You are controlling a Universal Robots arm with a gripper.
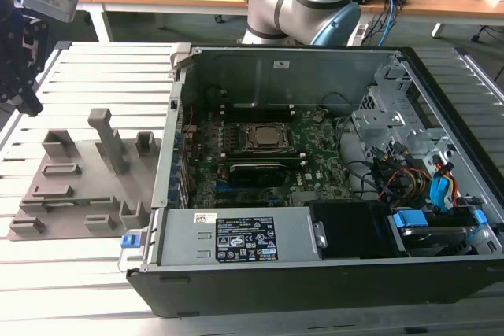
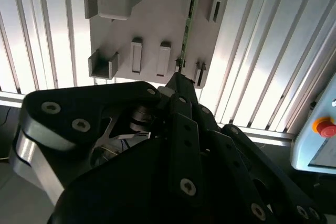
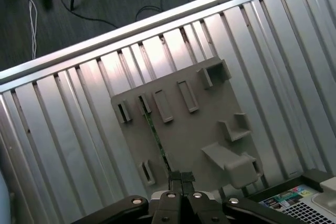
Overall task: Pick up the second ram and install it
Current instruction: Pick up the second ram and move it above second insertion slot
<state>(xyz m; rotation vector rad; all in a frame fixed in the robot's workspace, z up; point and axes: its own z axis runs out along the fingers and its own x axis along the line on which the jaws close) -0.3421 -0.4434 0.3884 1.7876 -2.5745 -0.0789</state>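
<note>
1. Black claw point(image 3: 180, 178) with fingertips pressed together in both wrist views, pinching nothing
2. Hanging clear above the slatted metal worktop point(image 3: 63, 145), in contact with nothing on it
3. Straight beneath the claw: a grey fixture plate point(image 3: 210, 124) lying flat on the slats, carrying raised slot blocks and brackets
4. Second ram point(image 3: 156, 137) standing on edge in that plate, visible as a thin green strip held between small slotted blocks
5. Below the claw and apart from it, with one end of the strip almost under the fingertips in the first wrist view
6. Same thin green edge in the second wrist view, running away from the claw tip across the plate
7. In the exterior view, claw well above the plate at the exterior view's left
8. Open computer case point(image 1: 315, 241) off to one side of the claw, toward the exterior view's right, well apart from it
9. Large green motherboard point(image 1: 260, 155) lying inside that case
10. Labelled corner of the case just beside the claw's dark linkage in the first wrist view
</note>
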